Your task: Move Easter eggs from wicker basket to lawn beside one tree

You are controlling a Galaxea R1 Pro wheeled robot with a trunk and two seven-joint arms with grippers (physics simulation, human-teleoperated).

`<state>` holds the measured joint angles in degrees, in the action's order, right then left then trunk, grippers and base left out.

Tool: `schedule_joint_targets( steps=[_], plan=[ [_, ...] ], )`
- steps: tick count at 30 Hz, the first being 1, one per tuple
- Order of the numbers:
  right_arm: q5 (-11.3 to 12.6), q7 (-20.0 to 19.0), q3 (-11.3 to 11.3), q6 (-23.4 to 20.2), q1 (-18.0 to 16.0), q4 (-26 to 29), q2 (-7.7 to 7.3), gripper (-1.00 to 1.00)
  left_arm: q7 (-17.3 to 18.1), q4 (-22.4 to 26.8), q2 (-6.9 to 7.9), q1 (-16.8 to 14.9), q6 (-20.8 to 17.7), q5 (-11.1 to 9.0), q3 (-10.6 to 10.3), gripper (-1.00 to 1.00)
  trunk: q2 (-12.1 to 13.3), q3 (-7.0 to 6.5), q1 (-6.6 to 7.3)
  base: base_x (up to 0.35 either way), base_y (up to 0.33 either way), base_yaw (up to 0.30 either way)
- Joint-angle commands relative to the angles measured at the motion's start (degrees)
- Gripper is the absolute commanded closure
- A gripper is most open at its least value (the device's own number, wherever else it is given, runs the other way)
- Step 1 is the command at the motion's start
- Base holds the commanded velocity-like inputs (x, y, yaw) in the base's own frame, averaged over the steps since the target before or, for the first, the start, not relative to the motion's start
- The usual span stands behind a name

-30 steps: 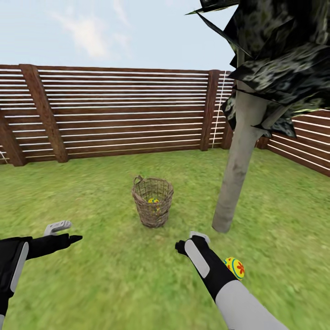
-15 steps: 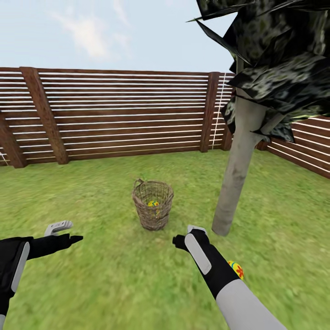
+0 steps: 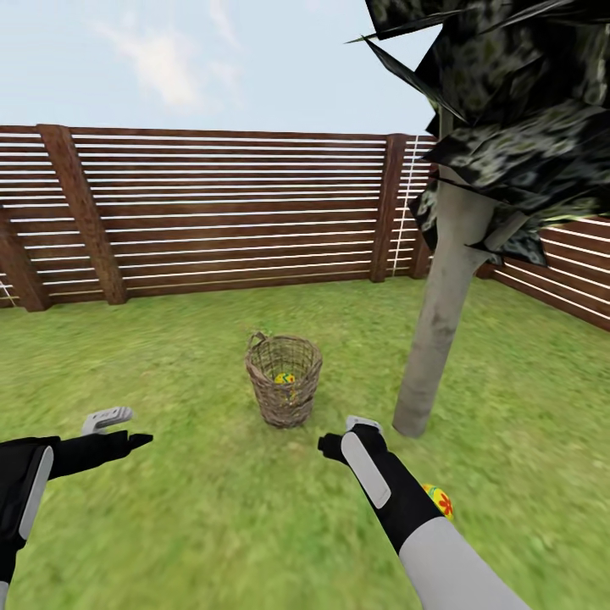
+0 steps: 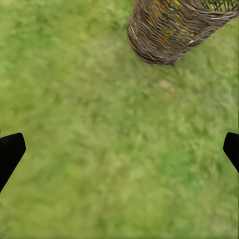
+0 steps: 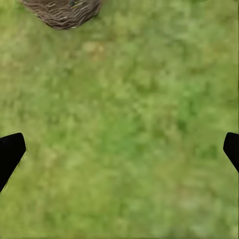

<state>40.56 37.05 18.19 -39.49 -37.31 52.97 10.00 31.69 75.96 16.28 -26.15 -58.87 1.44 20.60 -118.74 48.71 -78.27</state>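
The basket (image 3: 284, 380) stands upright on the lawn (image 3: 186, 517) in the middle of the scene, with a small loop handle at its far-left rim. Yellow egg colours show through its open weave, but how many eggs (image 3: 284, 378) lie inside cannot be told. The tree (image 3: 436, 339) rises to the right of the basket, its grey trunk meeting the grass near the basket but apart from it, dark foliage spreading above. One egg (image 3: 440, 500) lies on the grass near the trunk's foot, on the near side, partly hidden behind the right forearm.

The left pincer (image 3: 119, 428) hovers over the grass at the near left, well apart from the basket; its fingertips (image 4: 11, 152) stand wide apart with nothing between them. The right pincer (image 3: 347, 436) hovers just near of the basket and left of the trunk; its fingertips (image 5: 11, 152) are likewise spread wide and hold nothing. In the left wrist view the basket's (image 4: 174, 30) side and base show, with coloured specks behind the weave; in the right wrist view its base (image 5: 62, 11) shows.

A brown slatted fence (image 3: 220, 212) closes the far side of the garden and runs on at the right.
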Motion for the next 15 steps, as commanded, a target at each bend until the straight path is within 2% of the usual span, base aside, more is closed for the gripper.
schedule_joint_targets(
  steps=[1,15],
  plan=[
    [0.54,0.57,0.09,0.02,-0.05,0.05,0.00,-1.00,0.30,0.04,0.02,-0.04,-0.27,0.11,0.10,-1.00,-0.03,0.06,0.00,0.109,0.174,0.000],
    [0.57,0.48,0.09,0.21,-0.05,0.06,0.00,-1.00,0.39,0.02,0.06,-0.04,-0.20,0.06,0.14,-1.00,-0.03,0.06,0.00,0.125,0.200,0.000]
  ],
)
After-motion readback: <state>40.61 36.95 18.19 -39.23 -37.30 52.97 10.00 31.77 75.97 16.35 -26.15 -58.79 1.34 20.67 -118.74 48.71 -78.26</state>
